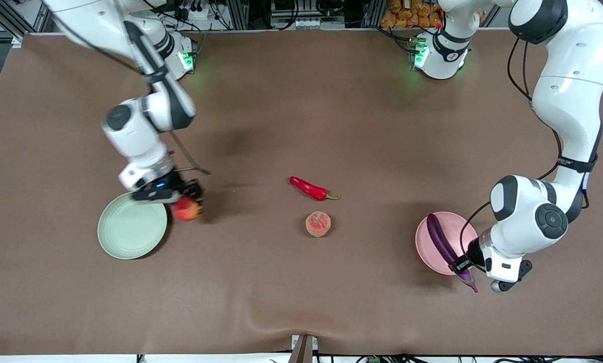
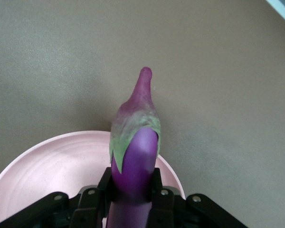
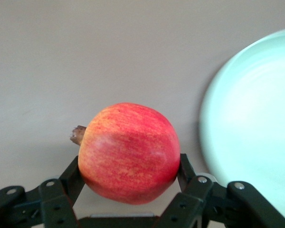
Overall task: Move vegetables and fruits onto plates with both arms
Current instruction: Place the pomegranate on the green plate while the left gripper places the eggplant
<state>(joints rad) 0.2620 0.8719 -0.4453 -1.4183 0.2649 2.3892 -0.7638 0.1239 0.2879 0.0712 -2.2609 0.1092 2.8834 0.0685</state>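
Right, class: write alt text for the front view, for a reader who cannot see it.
Two white robot arms work at a brown table: the right gripper holds a red pomegranate beside a green plate, the left gripper grips a purple eggplant over a pink plate. A red chili pepper and a peach lie mid-table.

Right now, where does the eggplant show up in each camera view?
Front view: eggplant lies across the pink plate, its stem end in the left gripper.
Left wrist view: eggplant between the fingers, over the plate.
Right wrist view: not in it.
Shared landmark: the pink plate.
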